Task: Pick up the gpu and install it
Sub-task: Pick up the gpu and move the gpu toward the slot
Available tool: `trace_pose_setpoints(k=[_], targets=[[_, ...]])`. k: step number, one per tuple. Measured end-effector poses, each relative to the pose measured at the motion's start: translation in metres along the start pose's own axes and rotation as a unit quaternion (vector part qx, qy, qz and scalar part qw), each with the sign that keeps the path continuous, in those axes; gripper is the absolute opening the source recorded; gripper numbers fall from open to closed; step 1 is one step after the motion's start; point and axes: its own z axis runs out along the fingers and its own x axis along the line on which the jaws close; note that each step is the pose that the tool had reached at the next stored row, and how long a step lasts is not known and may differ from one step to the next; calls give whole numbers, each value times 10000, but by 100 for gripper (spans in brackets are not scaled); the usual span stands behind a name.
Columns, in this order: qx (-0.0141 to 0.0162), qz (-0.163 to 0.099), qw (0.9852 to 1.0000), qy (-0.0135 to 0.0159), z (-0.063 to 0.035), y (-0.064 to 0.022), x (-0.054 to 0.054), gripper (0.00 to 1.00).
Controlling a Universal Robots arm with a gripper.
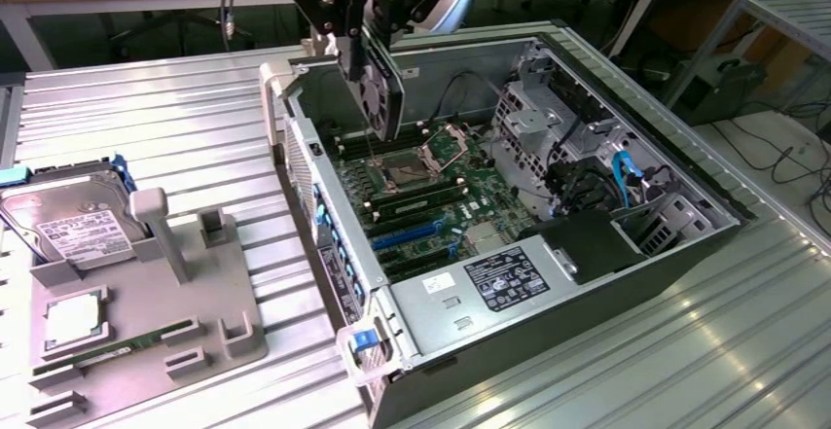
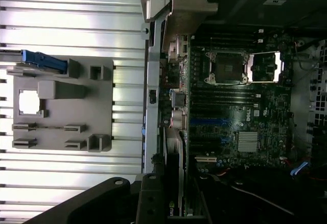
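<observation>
Presently, at the exterior view's left, a hard drive (image 1: 72,223) stands in the grey fixture (image 1: 156,341). Right of it, the gripper (image 1: 368,54) is clamped on the gpu (image 1: 385,93), which hangs edge-down above the open computer case (image 1: 559,351) and its motherboard (image 1: 429,196).

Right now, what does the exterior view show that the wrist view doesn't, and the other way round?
Exterior view adds: the gripper holding the gpu edge-down above the open case, and the labelled power supply.
Wrist view adds: a straight-down look into the case, and a green mark on the gpu's edge.
Both: the gpu, the motherboard, its open CPU socket, the blue slots, and the grey fixture beside the case.
</observation>
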Motion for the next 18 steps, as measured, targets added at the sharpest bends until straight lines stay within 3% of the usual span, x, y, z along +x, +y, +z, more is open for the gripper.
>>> trace_pose_setpoints(k=[18], targets=[[0, 0, 10000, 0, 2, -5, -123, 27]])
